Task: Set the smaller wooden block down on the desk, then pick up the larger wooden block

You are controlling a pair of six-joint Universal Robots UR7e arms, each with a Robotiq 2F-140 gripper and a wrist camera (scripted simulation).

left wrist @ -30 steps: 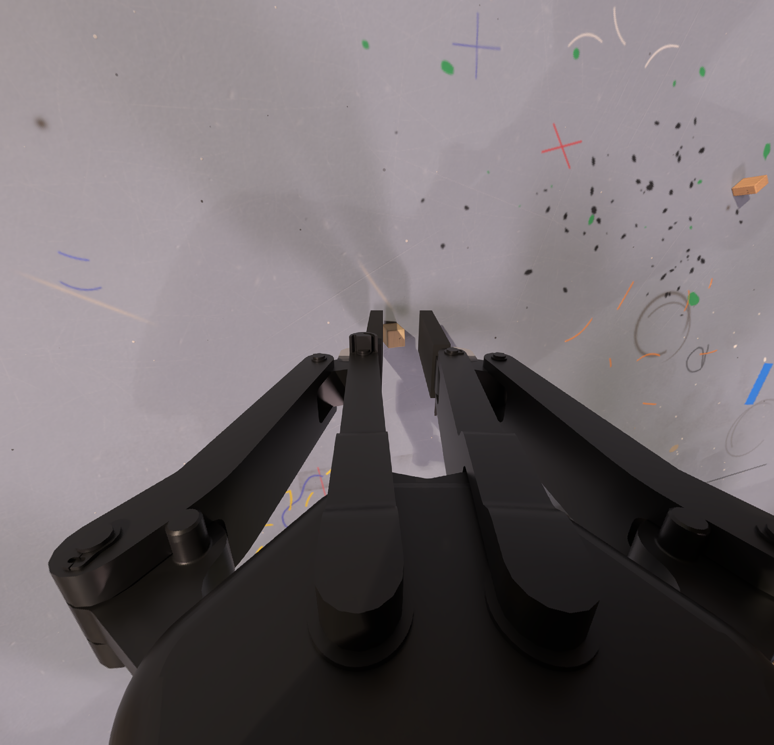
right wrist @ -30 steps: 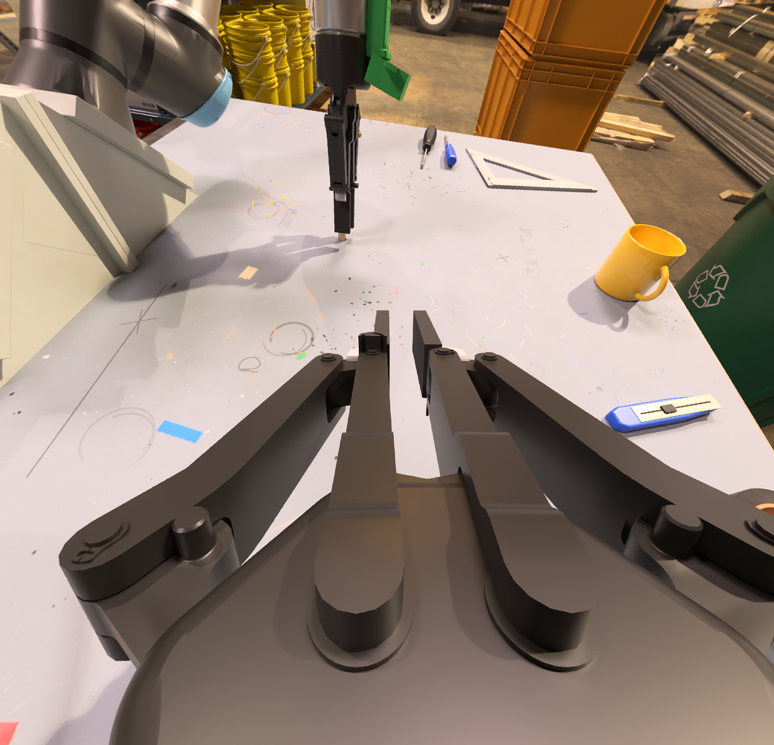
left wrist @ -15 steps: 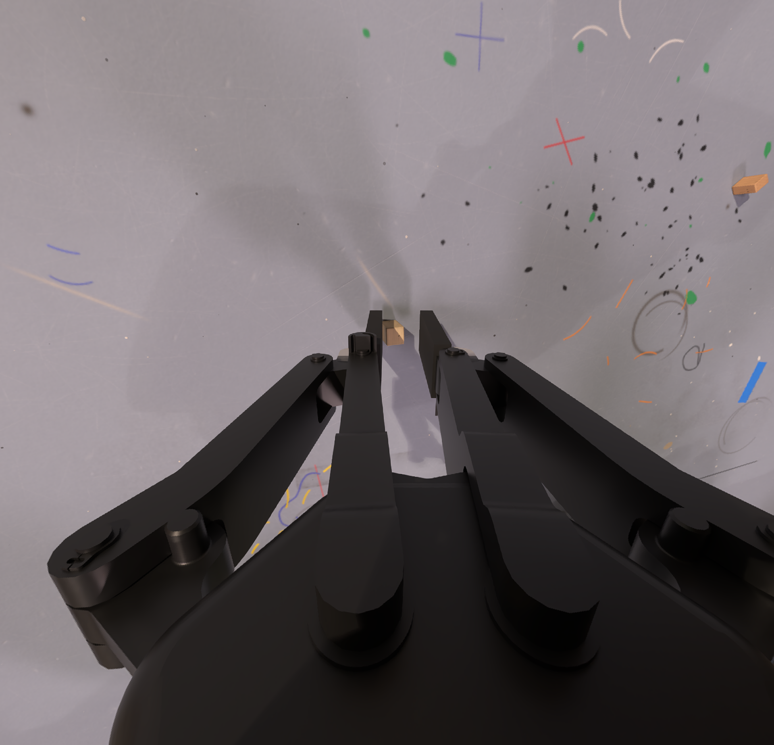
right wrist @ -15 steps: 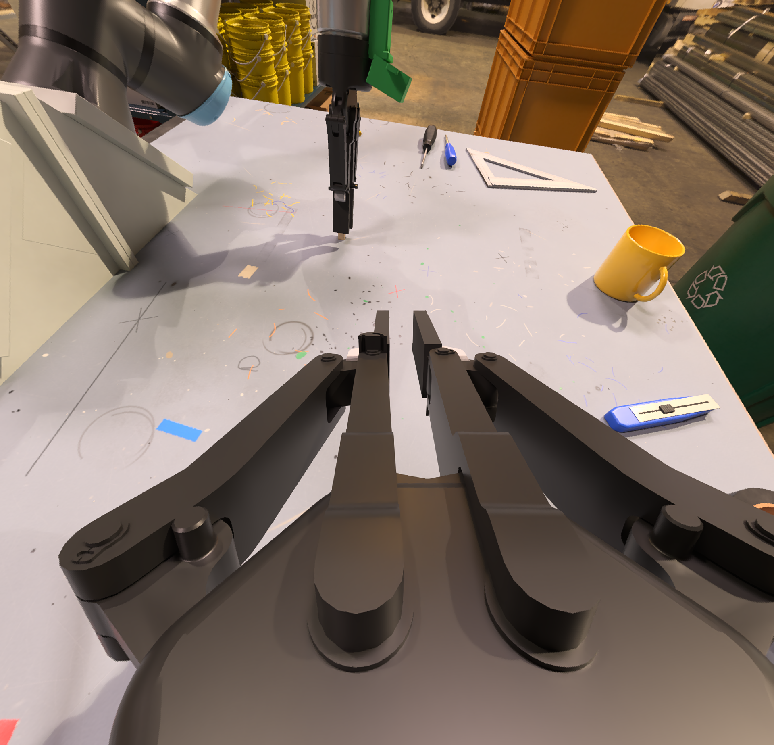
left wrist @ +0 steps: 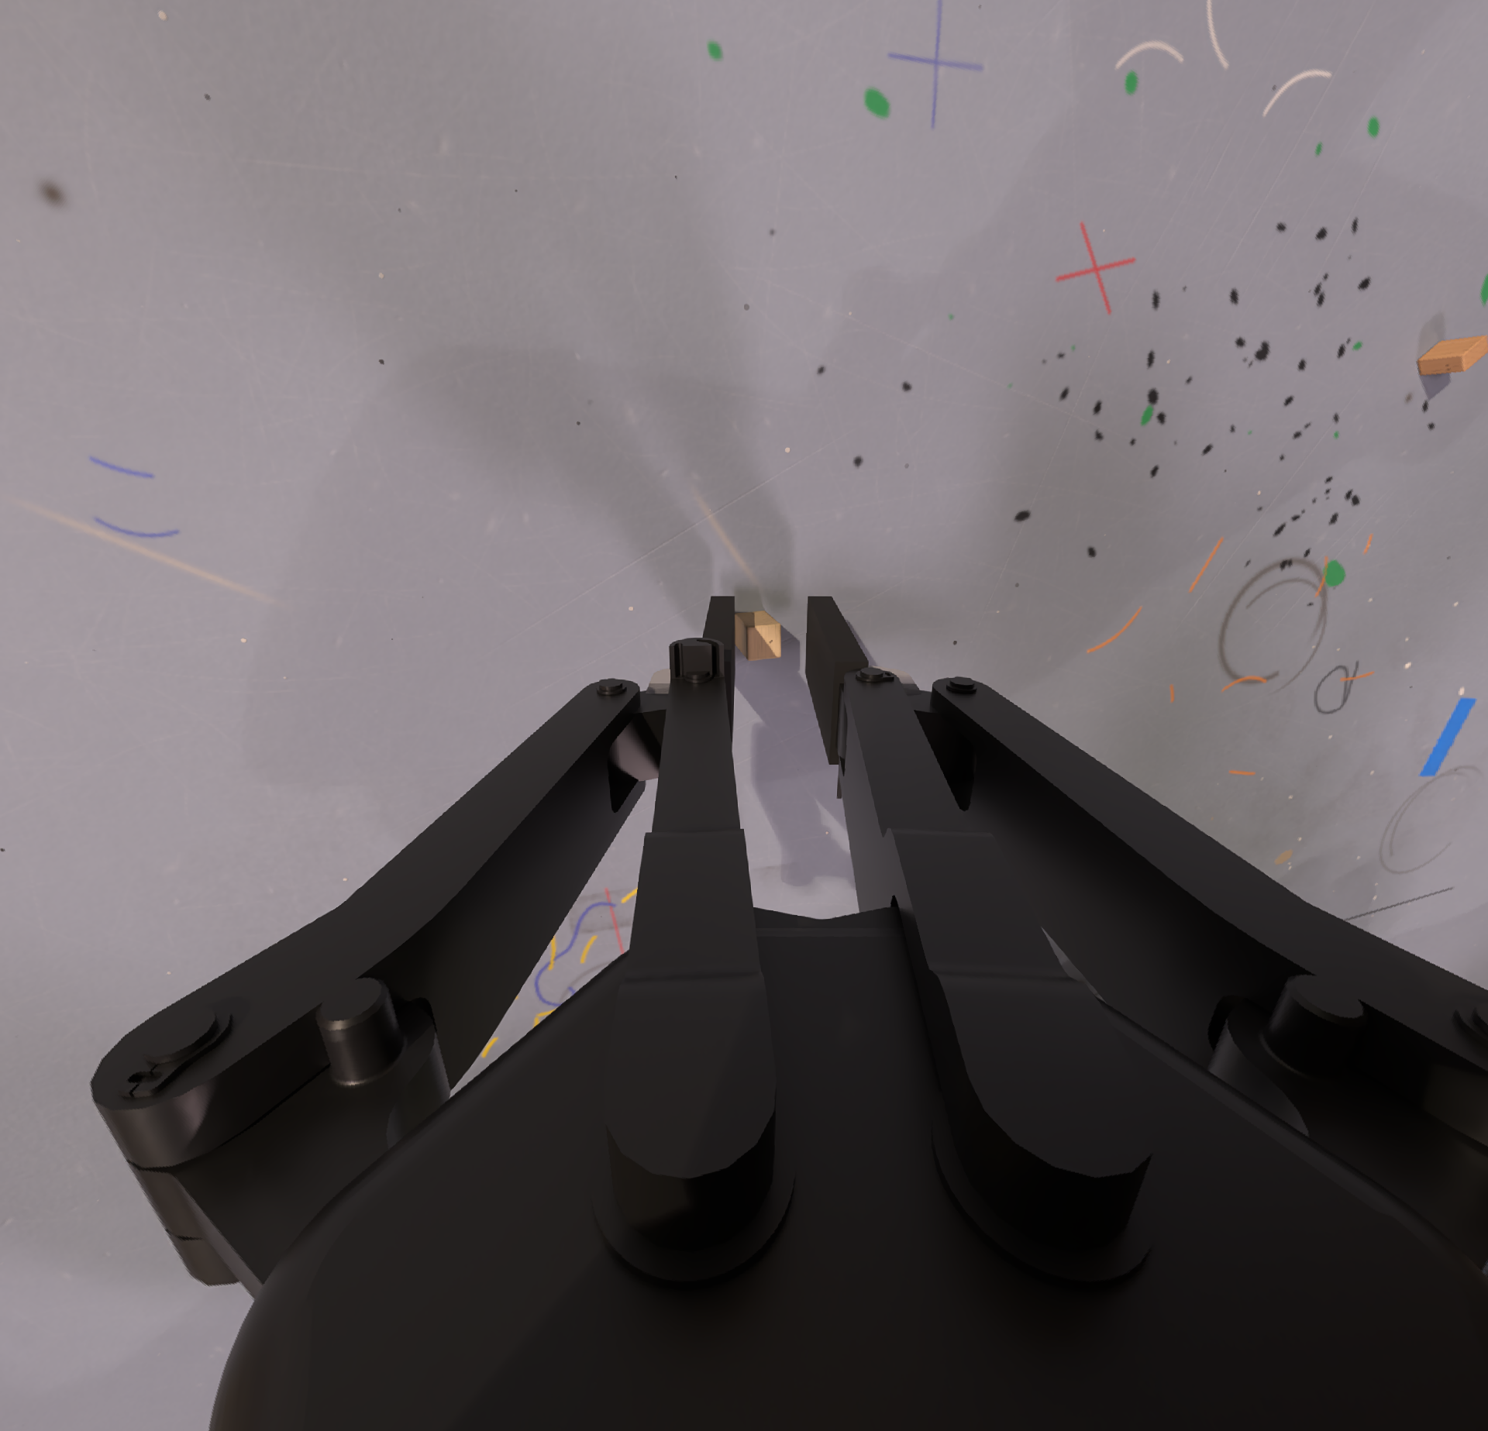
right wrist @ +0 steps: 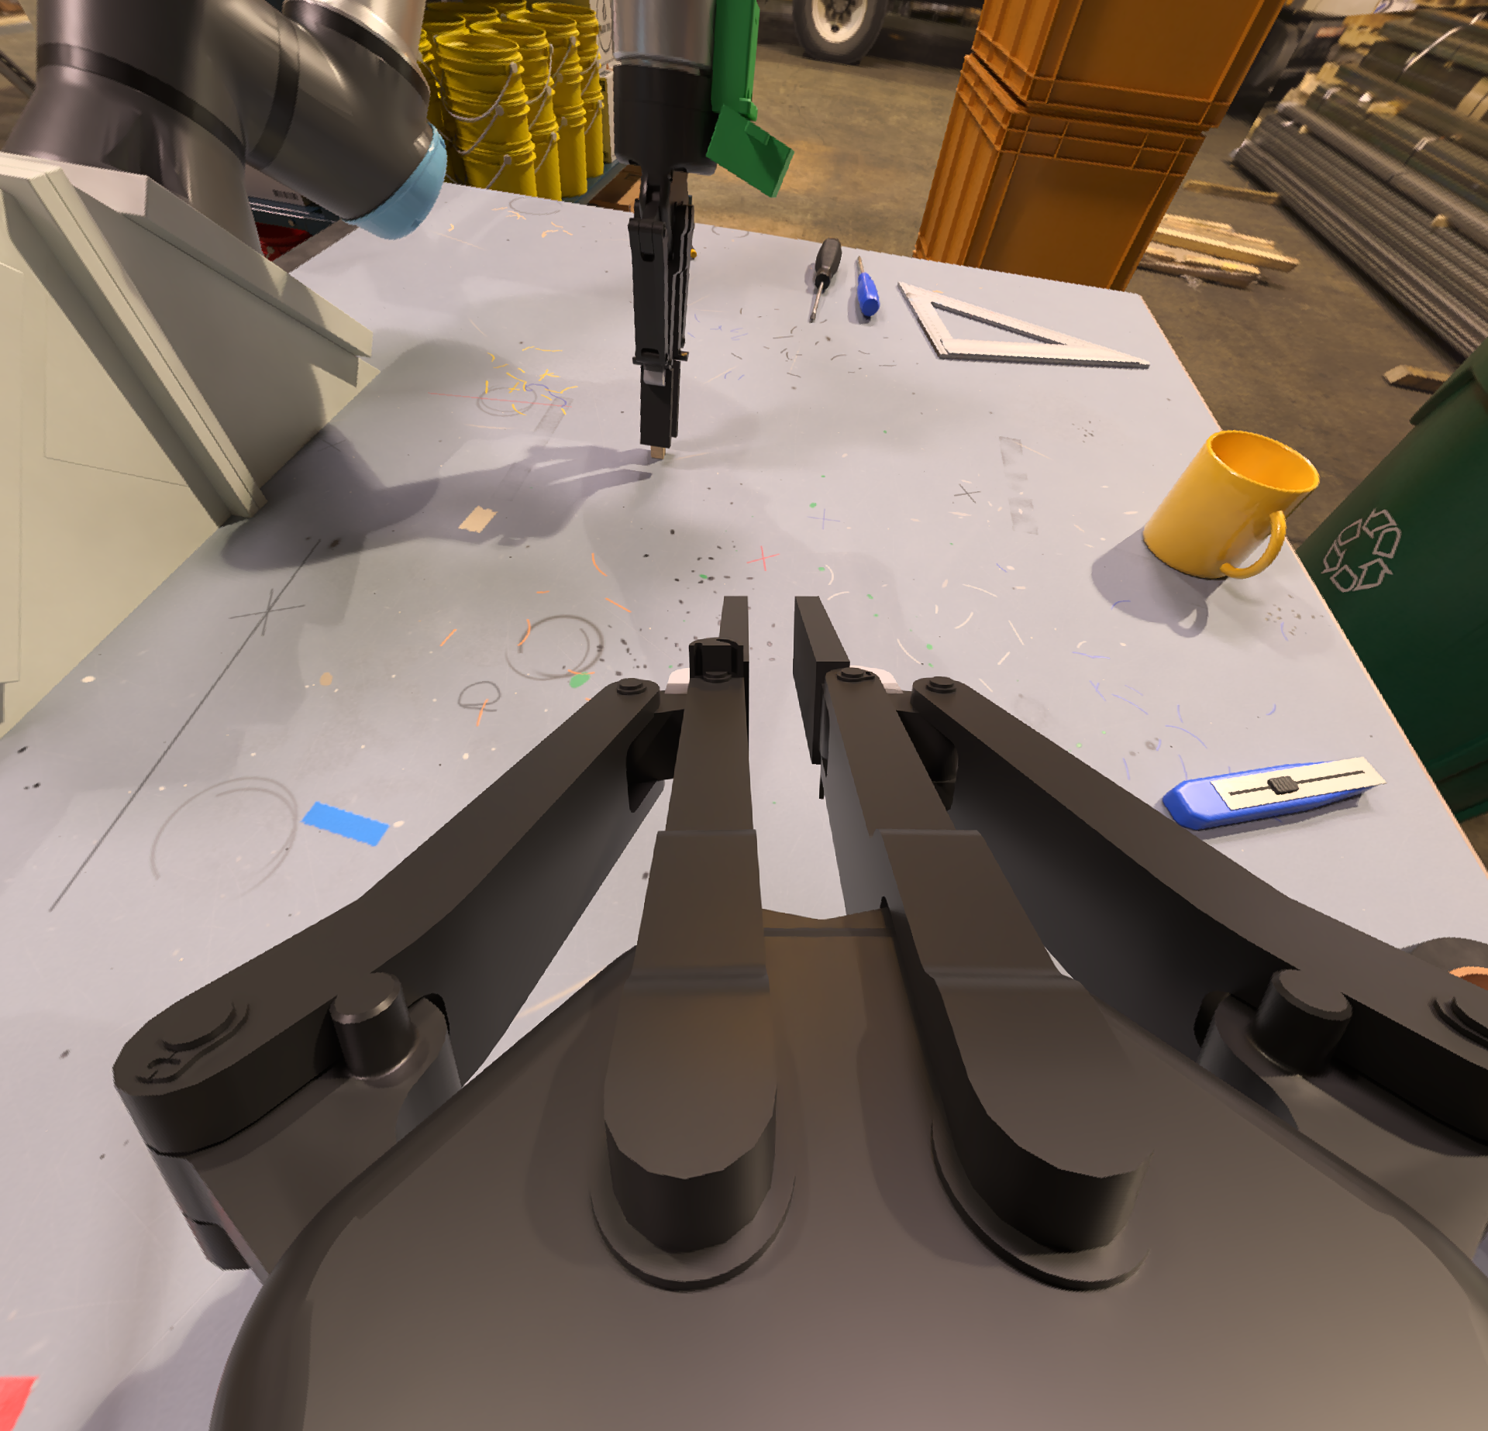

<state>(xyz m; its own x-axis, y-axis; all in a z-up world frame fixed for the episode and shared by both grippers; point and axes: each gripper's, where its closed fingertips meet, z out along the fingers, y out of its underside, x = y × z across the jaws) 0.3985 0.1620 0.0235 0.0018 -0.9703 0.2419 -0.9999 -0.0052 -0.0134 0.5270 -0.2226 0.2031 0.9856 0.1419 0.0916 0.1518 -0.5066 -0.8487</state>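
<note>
- Reading progress first: the smaller wooden block (left wrist: 757, 636) sat between the fingertips of the left gripper (left wrist: 769, 628), low over the desk (left wrist: 403, 306); neither step looked finished.
- The small block touched the left-hand finger in the left wrist view, with a visible gap to the other finger. Judged as slackly held or being let go; whether any grip remained, I could not tell.
- From the right wrist view, the block's tip (right wrist: 658, 452) showed just below the left gripper's fingers, at or just above the desk surface; contact could not be confirmed.
- The larger wooden block (left wrist: 1453, 355) lay flat on the desk, well apart from the left gripper, towards the blue tape strip (right wrist: 346, 822) side. Untouched; pick-up remained to do.
- Left arm pose: wrist vertical, fingers pointing straight down at the desk.
- Right gripper (right wrist: 769, 620) hovered above the desk, tilted forward, fingers slightly parted, holding nothing.
- Yellow mug (right wrist: 1228, 503) and blue utility knife (right wrist: 1272, 793) stood off to the side.
</note>
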